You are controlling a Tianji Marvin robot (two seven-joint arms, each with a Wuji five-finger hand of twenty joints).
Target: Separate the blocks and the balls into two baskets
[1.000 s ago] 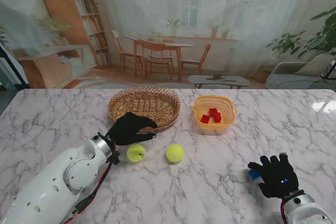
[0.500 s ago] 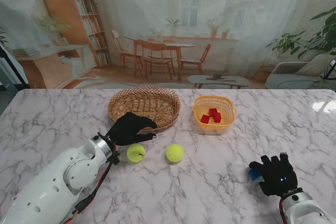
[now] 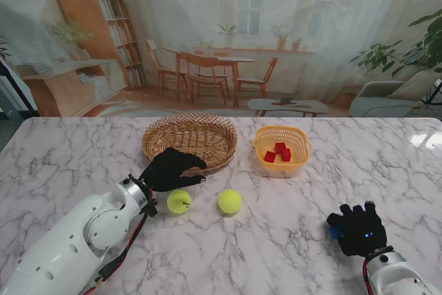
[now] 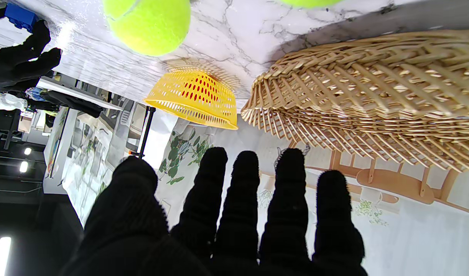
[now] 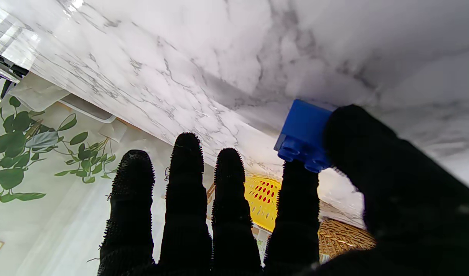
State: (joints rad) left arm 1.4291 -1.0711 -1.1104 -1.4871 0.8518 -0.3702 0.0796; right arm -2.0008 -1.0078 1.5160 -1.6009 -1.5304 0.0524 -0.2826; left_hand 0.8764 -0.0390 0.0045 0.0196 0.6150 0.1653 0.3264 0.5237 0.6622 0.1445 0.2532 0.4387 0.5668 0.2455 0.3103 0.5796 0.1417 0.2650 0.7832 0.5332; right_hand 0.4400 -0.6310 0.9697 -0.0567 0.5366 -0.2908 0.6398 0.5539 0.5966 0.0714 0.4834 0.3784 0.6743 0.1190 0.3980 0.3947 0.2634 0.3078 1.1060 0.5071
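Two yellow-green balls lie on the marble, one (image 3: 179, 202) just nearer to me than my left hand (image 3: 169, 169), the other (image 3: 230, 202) to its right. That hand is open, its fingers (image 4: 242, 191) straight and pointing past the wicker basket (image 3: 190, 139), which looks empty. The yellow basket (image 3: 282, 148) holds red blocks (image 3: 278, 152). My right hand (image 3: 359, 229) is open over a blue block (image 5: 303, 132), which lies on the table. The thumb (image 5: 357, 134) covers one side of the block and the index fingertip (image 5: 295, 172) lies by its studs. From the stand, only a blue edge (image 3: 333, 232) shows.
The two baskets stand side by side at the far middle of the marble table (image 3: 83, 157). The left wrist view also shows the nearer ball (image 4: 150, 23) and the yellow basket (image 4: 194, 99). The table's far edge meets a printed room backdrop.
My right hand has moved a little to the left and slid over the blue block, hiding more of it. The left arm and both balls have not moved.
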